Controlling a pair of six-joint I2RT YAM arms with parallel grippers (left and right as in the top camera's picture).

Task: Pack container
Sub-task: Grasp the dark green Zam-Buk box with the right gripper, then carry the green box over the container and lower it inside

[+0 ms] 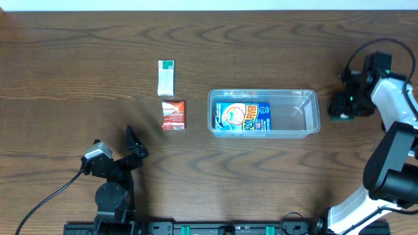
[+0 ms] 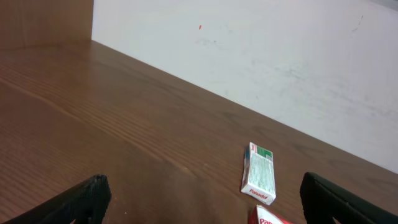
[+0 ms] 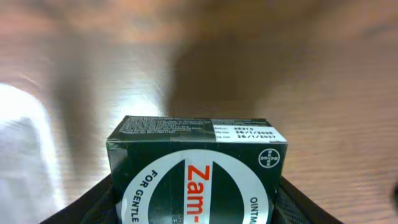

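Overhead, the left tool (image 1: 135, 145) gapes wide by the tabletop's (image 1: 65, 78) near edge, open wood around it. Beyond lie a red packet (image 1: 174, 115), then a white-green packet (image 1: 166, 77). The container (image 1: 294, 92) sits centre-right, the right tool (image 1: 341, 108) just past its right end. Only the right wrist view shows that tool gripping a dark-green box (image 3: 193, 134).

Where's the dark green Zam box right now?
The dark green Zam box sits between the right gripper's fingers at the overhead view's far right, just beyond the container's right end.

Blue packet (image 1: 243, 117) fills left of container (image 1: 294, 116); its right half free
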